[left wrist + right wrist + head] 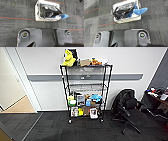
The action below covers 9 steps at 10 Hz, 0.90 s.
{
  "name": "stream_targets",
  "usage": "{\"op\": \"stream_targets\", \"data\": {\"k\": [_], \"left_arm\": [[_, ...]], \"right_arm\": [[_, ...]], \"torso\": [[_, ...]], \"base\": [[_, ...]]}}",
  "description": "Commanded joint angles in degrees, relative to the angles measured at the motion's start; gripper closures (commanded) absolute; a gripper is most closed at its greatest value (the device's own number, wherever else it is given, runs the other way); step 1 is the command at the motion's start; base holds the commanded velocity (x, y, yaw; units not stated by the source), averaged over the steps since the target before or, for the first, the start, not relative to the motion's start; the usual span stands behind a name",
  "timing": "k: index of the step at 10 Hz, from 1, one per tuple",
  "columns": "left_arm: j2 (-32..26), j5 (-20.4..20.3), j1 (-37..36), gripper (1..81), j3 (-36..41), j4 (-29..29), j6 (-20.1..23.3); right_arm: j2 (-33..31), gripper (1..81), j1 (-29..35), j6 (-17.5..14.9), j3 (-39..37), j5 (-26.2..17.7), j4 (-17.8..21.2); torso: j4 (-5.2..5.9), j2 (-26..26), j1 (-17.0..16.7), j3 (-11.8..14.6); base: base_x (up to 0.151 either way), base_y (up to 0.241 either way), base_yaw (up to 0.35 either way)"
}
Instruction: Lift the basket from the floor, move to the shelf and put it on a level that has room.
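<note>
Dark carpet [11,23] lay nearest, and on it sat the basket [37,13], a crumpled black bag [48,10] and a blue cloth [139,10] spilling over its pale rim. Both wrists hung above it, not touching; I could not tell how their fingers stood. Against the wall stood the shelf [65,84], its second level [86,85] bare, a black office chair [127,109] beside it.

Both wrist cameras look down at a slant. In each, the robot's wide dark base [45,37] spans the near edge, a round fitting [142,35] at either corner (whether the fingers are open or closed cannot be made out).
</note>
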Motion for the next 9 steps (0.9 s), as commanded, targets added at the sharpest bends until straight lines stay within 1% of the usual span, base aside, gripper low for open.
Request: {"op": "stream_targets", "data": {"k": [1, 2, 3, 4, 5, 6, 9], "left_arm": [[-1.11, 4.86, -2.68, 1.0, 0.9, -3.3, -0.21], [-1.29, 4.24, -2.41, 1.0, 0.9, -3.21, -0.12], [-1.46, 4.15, -2.41, 1.0, 0.9, -3.12, -0.12], [-1.55, 4.24, -2.67, 1.0, 0.99, -3.12, -0.12], [-1.46, 4.67, -3.02, 1.0, 0.99, -3.12, -0.12], [-1.38, 4.68, -3.2, 1.0, 0.99, -3.12, -0.12], [-1.2, 4.33, -3.64, 1.0, 1.07, -3.47, -0.21]], "right_arm": [[0.32, 1.0, 1.96, 0.2, 0.09, -2.28, 0.62], [0.76, 1.0, 1.52, 0.2, 0.26, -2.09, 0.62], [0.94, 1.0, 1.34, 0.2, 0.26, -2.09, 0.71], [0.94, 1.0, 1.08, 0.2, 0.18, -2.09, 0.71], [0.85, 1.0, 0.9, 0.2, 0.09, -2.09, 1.15], [0.85, 1.0, 0.9, 0.2, -0.09, -2.09, 1.33], [0.85, 1.0, 0.99, 0.2, -0.26, -2.09, 1.33]], "torso": [[0.0, -5.25, 3.41, 0.0], [0.0, -7.45, 4.79, 0.0], [0.0, -9.42, 6.03, -5.35], [0.0, -11.1, 7.06, -5.41], [0.0, -12.44, 7.89, -6.0], [0.0, -13.81, 8.74, -7.2], [0.0, -19.61, 12.44, -12.58]], "base": [[0.0, 0.0, 0.0], [0.0, 0.0, 0.0], [0.0, 0.0, 0.0], [0.0, 0.0, 0.0], [0.0, 0.0, 0.0], [0.0, 0.0, 0.0], [0.0, 0.0, 0.0]]}}
